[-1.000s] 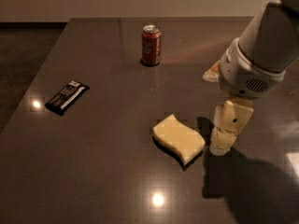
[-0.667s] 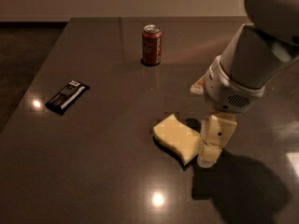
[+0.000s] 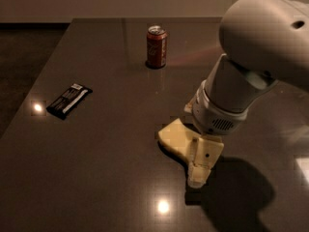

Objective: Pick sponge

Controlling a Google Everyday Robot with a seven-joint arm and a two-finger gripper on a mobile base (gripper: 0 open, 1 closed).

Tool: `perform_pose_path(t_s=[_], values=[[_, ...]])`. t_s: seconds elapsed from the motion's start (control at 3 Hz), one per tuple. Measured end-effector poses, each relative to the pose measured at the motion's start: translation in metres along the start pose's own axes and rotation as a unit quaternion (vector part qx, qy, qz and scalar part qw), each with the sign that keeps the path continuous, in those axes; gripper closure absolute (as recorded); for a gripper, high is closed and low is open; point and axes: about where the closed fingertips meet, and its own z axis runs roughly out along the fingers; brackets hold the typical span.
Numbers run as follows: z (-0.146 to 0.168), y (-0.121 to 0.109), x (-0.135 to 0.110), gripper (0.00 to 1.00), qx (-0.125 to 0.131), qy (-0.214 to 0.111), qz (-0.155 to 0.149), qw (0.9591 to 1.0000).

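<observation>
The pale yellow sponge (image 3: 173,136) lies flat on the dark table (image 3: 106,168), right of centre. My gripper (image 3: 198,167) hangs from the large white arm (image 3: 241,81) and points down at the sponge's right end. It covers that end of the sponge, so only the left part shows. Whether the gripper touches the sponge cannot be told.
A red soda can (image 3: 156,46) stands upright at the back of the table. A black flat packet (image 3: 69,100) lies at the left, near the table's left edge. Bright light reflections sit on the tabletop in front of the sponge and beside the packet.
The arm has moved left and nearer the camera. The gripper went from beside the sponge's right edge to over its right end. The sponge has not moved.
</observation>
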Motion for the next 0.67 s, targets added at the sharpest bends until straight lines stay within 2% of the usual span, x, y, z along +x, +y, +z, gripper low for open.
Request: perform_pose_path(t_s=[0.33, 0.67], values=[[0.0105, 0.0023, -0.0043, 0.16, 0.004, 0.003, 0.006, 1.0000], [0.0128, 0.0002, -0.0058, 0.39, 0.011, 0.009, 0.017, 0.9998]])
